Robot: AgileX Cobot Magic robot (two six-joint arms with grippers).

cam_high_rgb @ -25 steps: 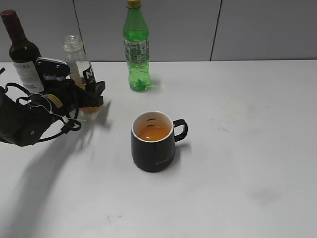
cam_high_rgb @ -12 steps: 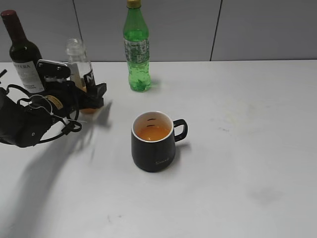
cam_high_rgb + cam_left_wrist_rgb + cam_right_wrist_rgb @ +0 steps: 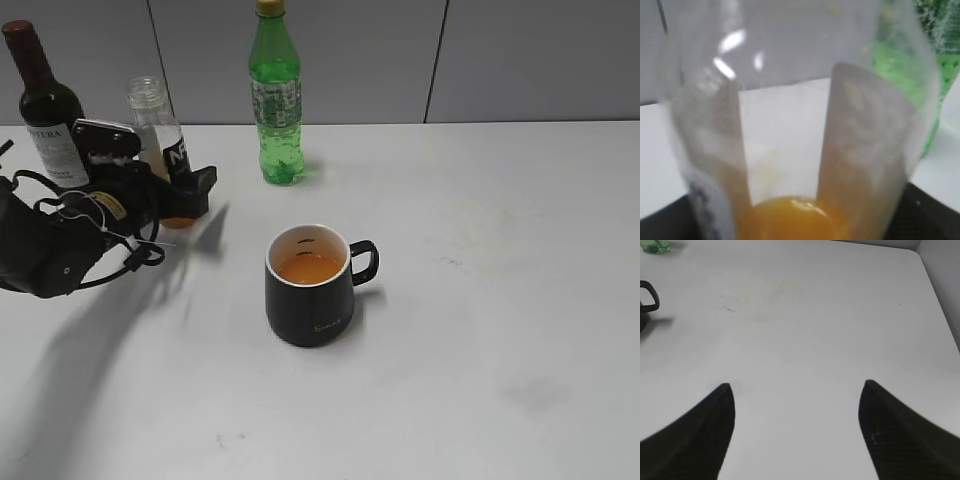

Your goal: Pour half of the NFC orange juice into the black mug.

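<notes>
NFC orange juice point(image 3: 160, 140) stands at ten o'clock from the black mug point(image 3: 308, 285), between our spread left pincer point(image 3: 175, 195); light, slippery, soft-walled, we would grip mid-body. Right pincer point(image 3: 795, 405) spread, empty.

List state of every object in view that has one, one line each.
NFC orange juice: upright on table, cap off, only a little juice at the bottom.
black mug: upright, holds orange juice, handle to the right.
green soda bottle: upright, yellow cap on.
wine bottle: upright, closed.
left hand: around the juice bottle's base; grip unclear.
right hand: open, empty, over bare table.
</notes>
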